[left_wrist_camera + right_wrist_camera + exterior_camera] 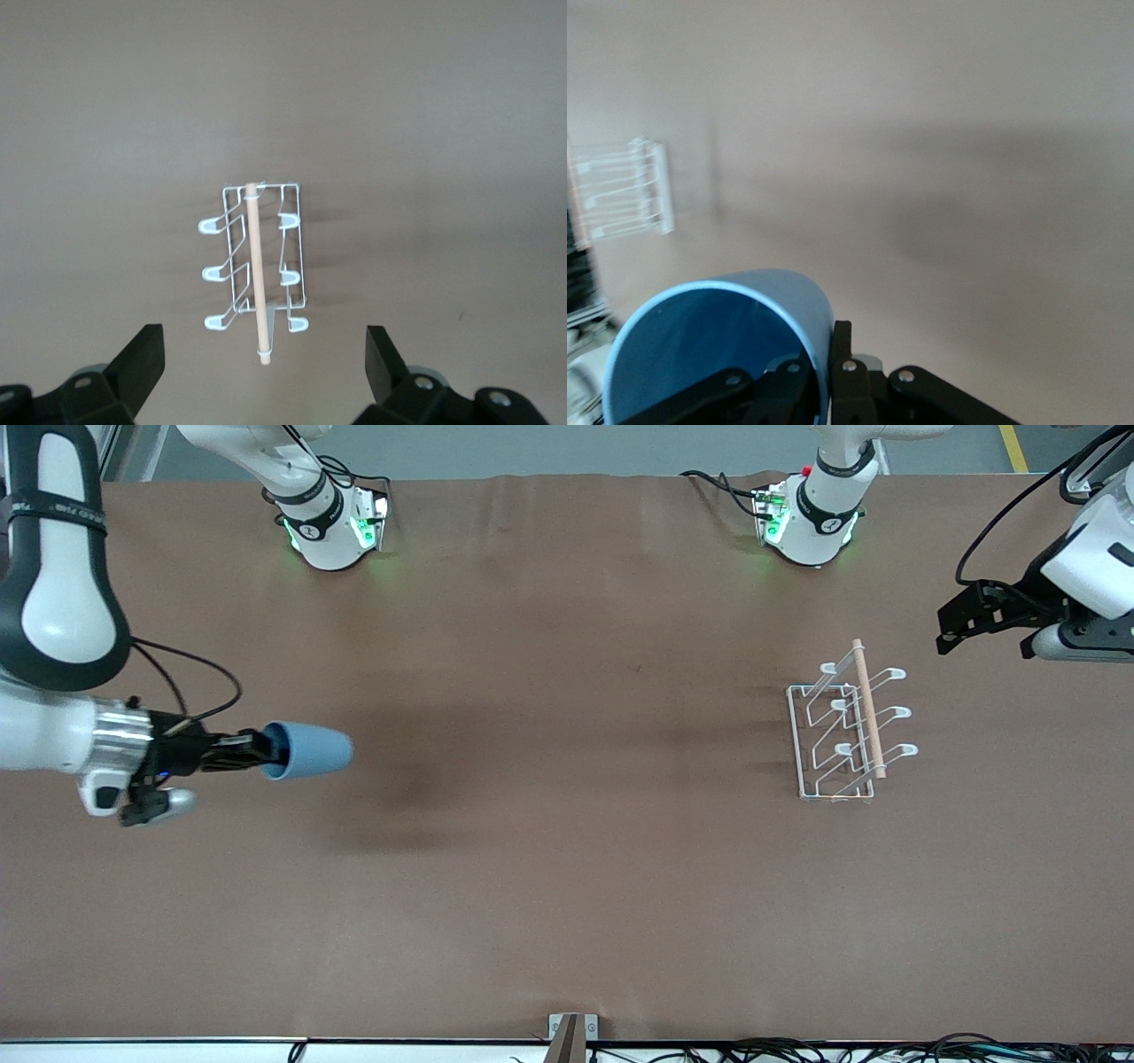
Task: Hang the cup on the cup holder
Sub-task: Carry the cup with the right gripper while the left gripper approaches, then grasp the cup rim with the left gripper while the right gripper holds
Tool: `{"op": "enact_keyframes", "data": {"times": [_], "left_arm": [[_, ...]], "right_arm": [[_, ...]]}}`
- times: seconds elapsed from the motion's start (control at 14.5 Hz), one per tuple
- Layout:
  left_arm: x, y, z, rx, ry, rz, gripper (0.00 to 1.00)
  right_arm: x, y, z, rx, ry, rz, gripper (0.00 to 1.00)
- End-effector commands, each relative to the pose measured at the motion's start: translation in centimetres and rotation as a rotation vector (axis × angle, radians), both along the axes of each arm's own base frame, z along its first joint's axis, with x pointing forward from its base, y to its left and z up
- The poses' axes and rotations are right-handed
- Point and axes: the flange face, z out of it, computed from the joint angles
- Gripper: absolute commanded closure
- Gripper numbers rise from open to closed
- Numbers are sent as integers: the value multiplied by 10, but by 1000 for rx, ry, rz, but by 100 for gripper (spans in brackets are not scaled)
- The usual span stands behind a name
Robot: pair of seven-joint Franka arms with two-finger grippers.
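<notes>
Front view | right pincer [266,751] clamped on rim of light-blue tapered plastic cup [310,750], held sideways over brown worktop [567,886], base pointing 3 o'clock | white wire cup holder with wooden rod [850,731] stands toward left arm's end | left pincer [952,631] apart, waiting over the worktop at holder's 1 o'clock

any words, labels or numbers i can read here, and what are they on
None can be read.
Black band on the right arm: pale lettering, too blurred to read.
Round marks on the two arm bases: symbols only, too small to make out.
Cup, cup holder, table: no print.
</notes>
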Motion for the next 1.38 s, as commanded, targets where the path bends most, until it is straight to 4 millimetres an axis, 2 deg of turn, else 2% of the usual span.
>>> {"op": "enact_keyframes", "data": {"times": [0.0,0.07,0.14,0.21,0.41,0.62,0.9,1.1,1.17,1.31], "left_arm": [[16,-28,-12,14,-43,-97,3],[13,-54,-15,14,-41,-178,6],[8,-71,-15,15,-42,-247,4],[2,-89,-16,15,-38,-322,0],[-29,-161,-20,13,-8,-549,0],[-63,-219,-16,-14,-3,-740,0],[-96,-271,-15,-167,22,-885,1],[-113,-298,-19,-255,50,-934,1],[-115,-304,-19,-284,52,-939,1],[-109,-321,-32,-329,36,-937,1]], "right_arm": [[-21,98,6,126,55,56,100],[-29,125,9,183,67,72,100],[-37,151,10,234,84,88,100],[-42,167,12,267,93,98,99],[-65,218,11,349,131,131,99],[-83,252,11,460,191,126,98],[-88,263,14,489,218,112,98],[-90,270,15,489,211,115,98],[-90,269,15,488,208,110,98],[-89,269,15,488,207,109,98]]}}
